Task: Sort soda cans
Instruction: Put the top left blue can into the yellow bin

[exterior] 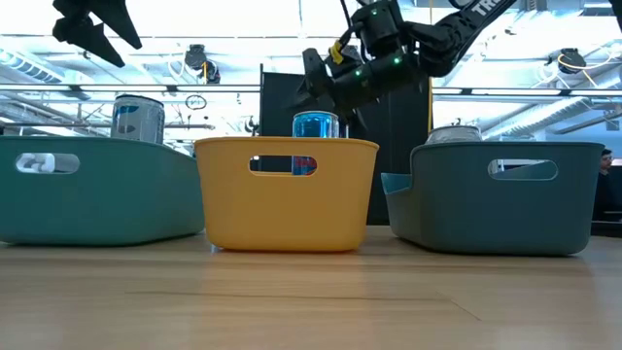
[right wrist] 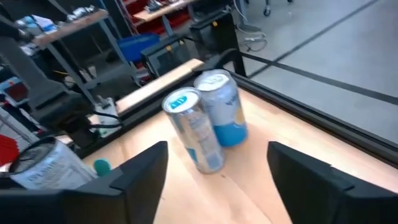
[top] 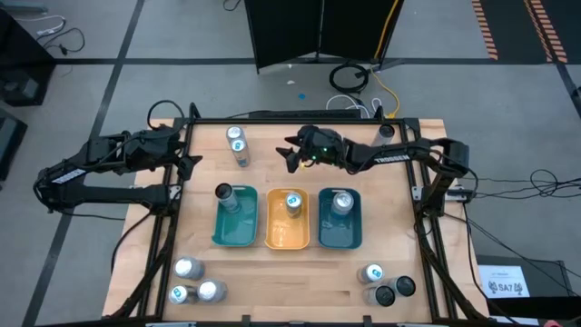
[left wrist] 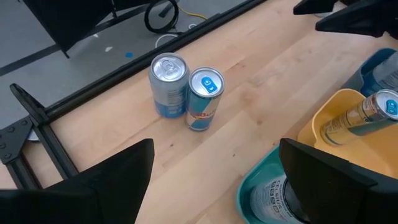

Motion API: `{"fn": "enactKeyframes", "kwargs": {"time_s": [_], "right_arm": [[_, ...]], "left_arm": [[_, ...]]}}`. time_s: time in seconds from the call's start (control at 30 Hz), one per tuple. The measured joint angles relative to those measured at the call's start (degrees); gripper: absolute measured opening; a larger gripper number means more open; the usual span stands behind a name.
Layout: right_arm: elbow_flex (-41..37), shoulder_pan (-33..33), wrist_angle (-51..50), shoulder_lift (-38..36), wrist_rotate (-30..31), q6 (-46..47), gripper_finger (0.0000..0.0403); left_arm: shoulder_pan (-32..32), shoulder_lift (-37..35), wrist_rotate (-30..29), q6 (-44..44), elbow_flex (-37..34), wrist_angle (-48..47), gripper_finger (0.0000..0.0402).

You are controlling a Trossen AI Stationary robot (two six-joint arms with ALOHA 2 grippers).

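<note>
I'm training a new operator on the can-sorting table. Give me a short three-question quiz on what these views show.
1. True or false: the yellow tray is empty.
2. How many cans stand together at the table's far edge?
3. Which tool hangs above the table just beyond the trays: A) left tool, B) right tool?

Key
1. False. One can stands in it, as do one each in the green tray and blue tray.
2. Two, side by side.
3. B. Its fingers are open and hold nothing; the left tool waits, open, at the left edge.
</note>
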Motion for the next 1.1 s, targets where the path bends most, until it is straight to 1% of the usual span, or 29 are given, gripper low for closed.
{"fn": "enactKeyframes", "kwargs": {"time_s": [0.1, 0.17, 0.27, 0.4, 0.5, 0.57, 0.63, 0.73, 0.87, 0.93, 1.03, 1.1], "right_arm": [[0.0, -0.5, -0.5, 0.0, 0.2, 0.2, 0.0298], [0.0, -0.5, 0.1, 0.0, 0.2, 0.2, 0.0311], [0.0, -0.4, 1.2, 0.0, 0.2, 0.2, 0.0322], [0.0, -0.4, 1.7, 0.1, 0.3, -0.5, 0.0324], [0.2, -0.4, 2.2, 1.6, 0.6, -8.1, 0.0322], [0.4, -0.4, 2.7, 4.0, 0.3, -14.0, 0.032], [1.7, 0.1, 4.0, 7.1, 0.1, -17.9, 0.0319], [6.6, 0.8, 5.3, 12.3, -0.3, -19.3, 0.0319], [15.7, 1.6, 4.2, 19.0, -0.1, -20.6, 0.0318], [20.8, 1.8, 1.3, 22.1, 0.2, -22.6, 0.0318], [28.2, 1.9, -4.8, 26.8, 0.3, -22.3, 0.0318], [33.2, 1.9, -8.5, 29.8, 2.2, -22.0, 0.0318]], "left_arm": [[0.0, 0.0, 0.0, 0.0, 0.0, -0.1, 0.0355], [0.0, 0.0, 0.0, 0.0, 0.0, -0.1, 0.0354], [0.0, 0.0, -0.1, 0.0, 0.0, -0.1, 0.0355], [0.0, 0.0, 0.0, 0.0, 0.0, -0.1, 0.0354], [0.0, 0.0, 0.0, 0.0, 0.0, -0.1, 0.0355], [0.0, 0.0, -0.1, 0.0, 0.0, -0.1, 0.0354], [0.0, 0.0, -0.1, 0.0, 0.0, -0.1, 0.0354], [0.0, 0.0, -0.1, 0.0, 0.0, -0.1, 0.0354], [0.0, 0.0, -0.1, 0.0, 0.0, -0.1, 0.0354], [0.0, 0.0, -0.1, 0.0, 0.0, -0.2, 0.0354], [0.0, 0.0, -0.1, 0.0, 0.0, -0.2, 0.0355], [0.0, 0.0, 0.0, 0.0, 0.0, -0.2, 0.0354]]}}
